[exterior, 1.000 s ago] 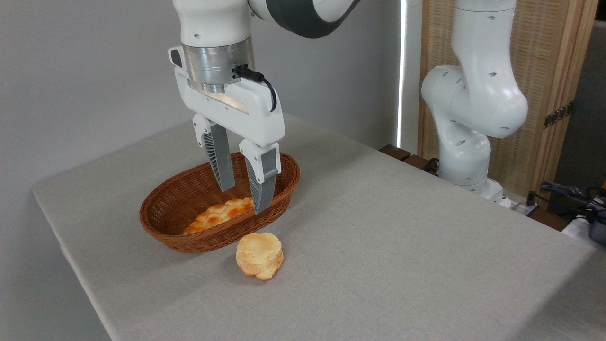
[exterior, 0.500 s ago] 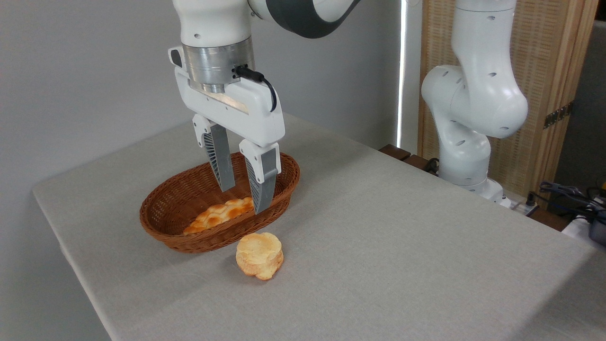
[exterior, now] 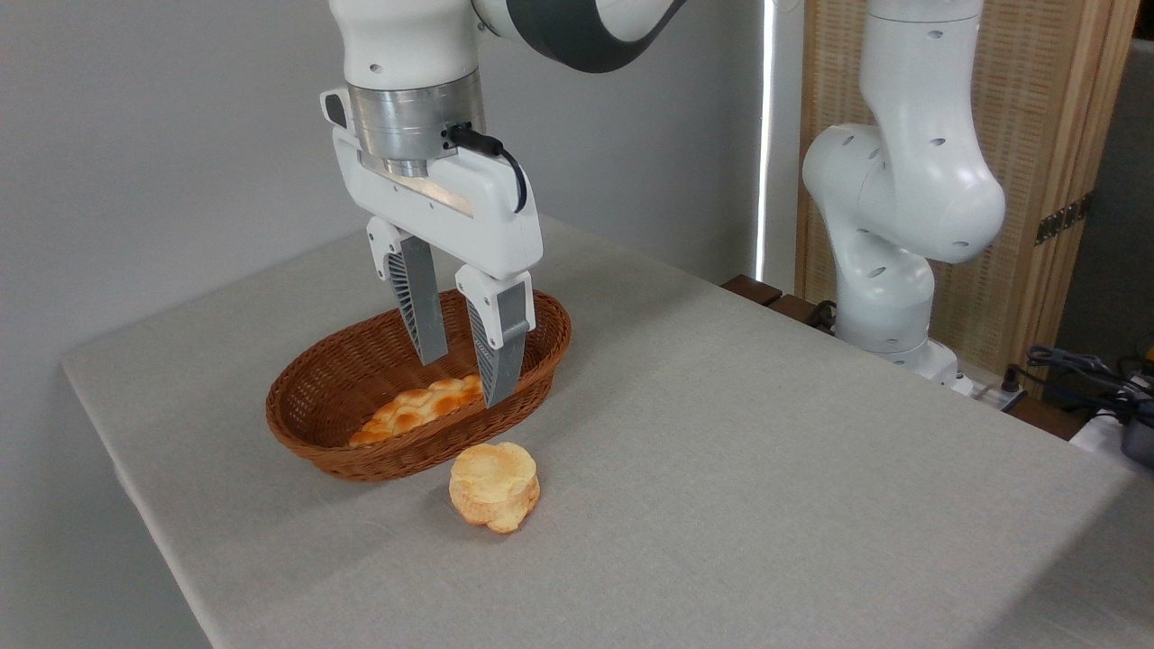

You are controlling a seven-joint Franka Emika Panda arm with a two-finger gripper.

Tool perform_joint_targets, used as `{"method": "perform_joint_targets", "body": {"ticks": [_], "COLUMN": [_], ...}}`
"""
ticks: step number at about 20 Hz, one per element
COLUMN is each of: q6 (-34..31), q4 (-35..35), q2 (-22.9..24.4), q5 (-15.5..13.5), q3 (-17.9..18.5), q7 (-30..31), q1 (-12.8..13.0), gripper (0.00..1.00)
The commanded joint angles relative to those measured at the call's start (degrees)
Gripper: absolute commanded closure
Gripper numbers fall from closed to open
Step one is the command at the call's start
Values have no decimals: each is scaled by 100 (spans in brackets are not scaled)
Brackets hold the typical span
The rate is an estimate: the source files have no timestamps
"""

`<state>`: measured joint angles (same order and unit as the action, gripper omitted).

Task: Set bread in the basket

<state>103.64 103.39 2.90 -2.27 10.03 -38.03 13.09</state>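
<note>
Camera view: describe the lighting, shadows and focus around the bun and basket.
Fixed camera view: light is soft and even, no glare on the grey cloth; a bright strip shows behind, between wall and screen. The bread and basket cast only faint shadows. Both are sharp, as is the open end effector.

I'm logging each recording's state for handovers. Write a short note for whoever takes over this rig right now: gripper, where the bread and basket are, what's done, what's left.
Gripper: open, empty, hanging over the basket, fingertips well above rim level.
Bread: on the table, just outside the basket's near rim, upright, untouched.
Basket: near the table's left end; a braided loaf already lies inside.
Done: nothing yet for the round bread.
Left: move the gripper over the bread, grasp it, lift it over the rim, release it in the basket beside the loaf.
</note>
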Motion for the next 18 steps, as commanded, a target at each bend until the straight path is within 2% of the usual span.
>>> {"method": "perform_joint_targets", "body": {"ticks": [1, 18], "q6": [-159, -89], "q4": [-117, -126], "q2": [-61, -105], "q5": [16, 16], "q3": [16, -27], "q7": [59, 59], "q1": [35, 44], "gripper": [0, 0]}}
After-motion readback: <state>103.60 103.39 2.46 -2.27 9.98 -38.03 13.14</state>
